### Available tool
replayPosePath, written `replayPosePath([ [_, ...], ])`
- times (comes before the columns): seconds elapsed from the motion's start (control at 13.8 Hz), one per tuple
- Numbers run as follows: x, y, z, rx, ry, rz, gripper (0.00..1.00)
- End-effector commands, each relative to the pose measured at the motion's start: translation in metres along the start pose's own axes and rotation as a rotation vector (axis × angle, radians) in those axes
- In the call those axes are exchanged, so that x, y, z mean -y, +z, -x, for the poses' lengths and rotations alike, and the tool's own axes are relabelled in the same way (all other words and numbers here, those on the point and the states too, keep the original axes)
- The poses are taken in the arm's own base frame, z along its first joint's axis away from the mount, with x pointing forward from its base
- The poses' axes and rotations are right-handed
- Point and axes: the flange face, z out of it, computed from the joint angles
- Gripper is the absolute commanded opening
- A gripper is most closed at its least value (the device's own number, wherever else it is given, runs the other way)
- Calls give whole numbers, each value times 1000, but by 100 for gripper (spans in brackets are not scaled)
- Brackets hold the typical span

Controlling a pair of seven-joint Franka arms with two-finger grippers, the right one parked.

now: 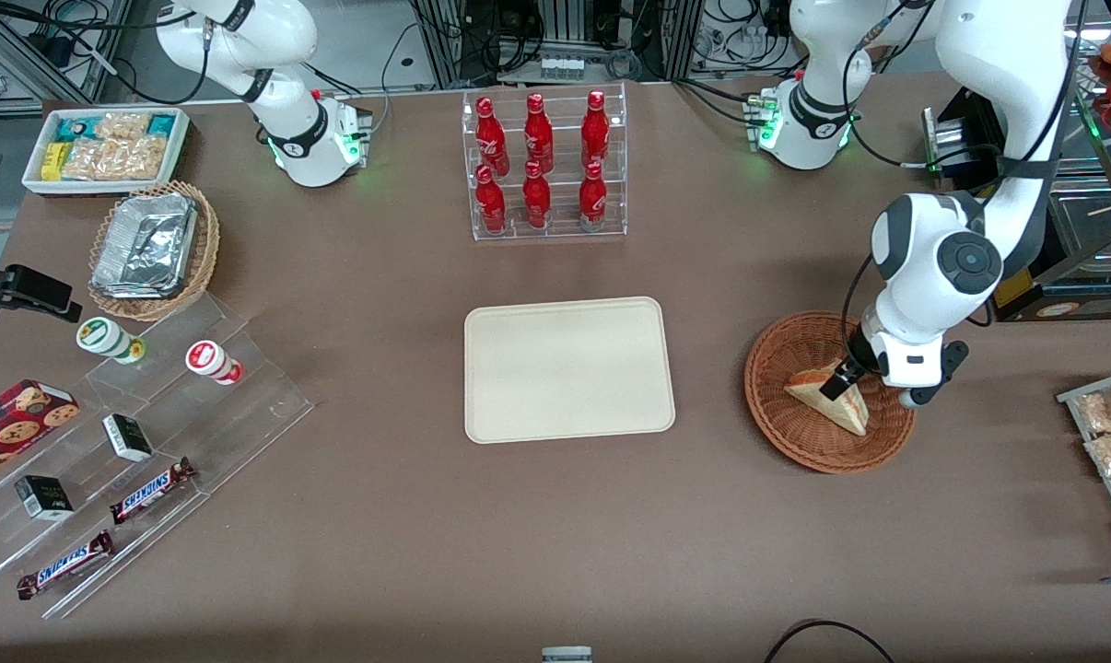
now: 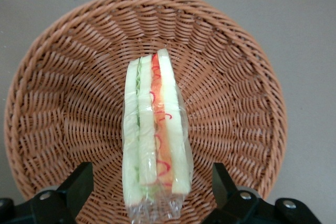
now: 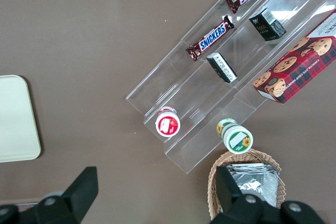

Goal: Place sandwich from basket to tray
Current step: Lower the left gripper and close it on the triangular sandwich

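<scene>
We see the left arm's gripper (image 1: 841, 380) lowered into the reddish-brown wicker basket (image 1: 777, 405), which sits toward the working arm's end of the table. Its 2 fingers (image 2: 79, 182) are spread wide, 1 on each side of the wrapped sandwich (image 2: 155, 135), and neither touches it. The sandwich lies in the basket with its orange-red and green filling edge facing the wrist camera. The cream tray (image 1: 569, 368) rests bare at the table's middle, well apart from the basket. We judge this to be the grasping step: next, the fingers need to close on the bread faces gently, then lift and carry the sandwich to the tray.
</scene>
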Motion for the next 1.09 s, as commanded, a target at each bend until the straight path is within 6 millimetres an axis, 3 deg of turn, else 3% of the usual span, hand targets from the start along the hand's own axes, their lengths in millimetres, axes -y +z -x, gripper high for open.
replayPosePath([
  [0.0, 1, 14, 1, -3, -23, -2, 87],
  [0.07, 1, 17, 2, 1, -20, -7, 51],
  [0.15, 1, 20, 2, 5, -20, -12, 4],
  [0.36, -3, 8, -4, 7, -16, -18, 0],
  [0.65, -32, -69, -20, 31, 66, -220, 0],
  [0.8, -61, -113, -8, 34, 103, -245, 0],
  [1.02, -114, -169, 38, 9, 199, -225, 0],
])
